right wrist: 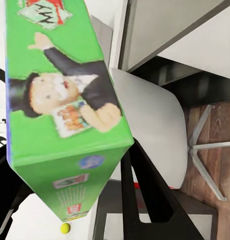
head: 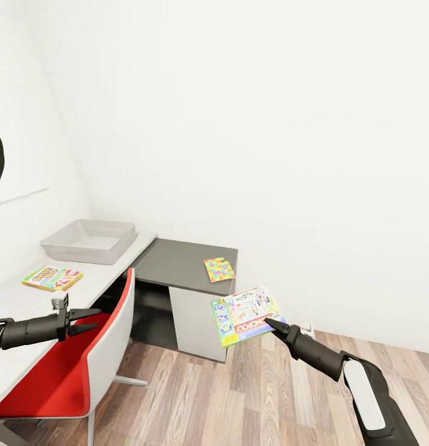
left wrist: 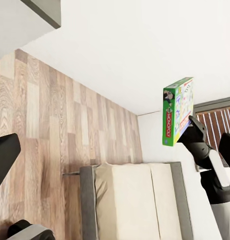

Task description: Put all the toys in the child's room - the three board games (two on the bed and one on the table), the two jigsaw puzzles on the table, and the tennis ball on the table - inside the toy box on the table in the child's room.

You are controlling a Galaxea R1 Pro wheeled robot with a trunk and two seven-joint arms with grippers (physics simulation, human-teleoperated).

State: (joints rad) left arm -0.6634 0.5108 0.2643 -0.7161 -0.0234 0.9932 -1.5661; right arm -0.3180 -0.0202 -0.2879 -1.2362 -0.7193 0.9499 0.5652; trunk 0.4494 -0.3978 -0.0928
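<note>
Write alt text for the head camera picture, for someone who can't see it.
The right gripper holds a green Monopoly board game in the air over the wood floor, near a pale desk bearing a grey toy box and a SKIP-BO game. A jigsaw puzzle lies on the dark grey unit; the open left gripper hovers above a red chair.

A green-edged board game (head: 247, 315) with red lettering, a multicoloured jigsaw puzzle (head: 219, 269) on a dark grey cabinet top (head: 177, 260), a light grey toy box (head: 89, 241), a red-and-white chair (head: 84, 359).
</note>
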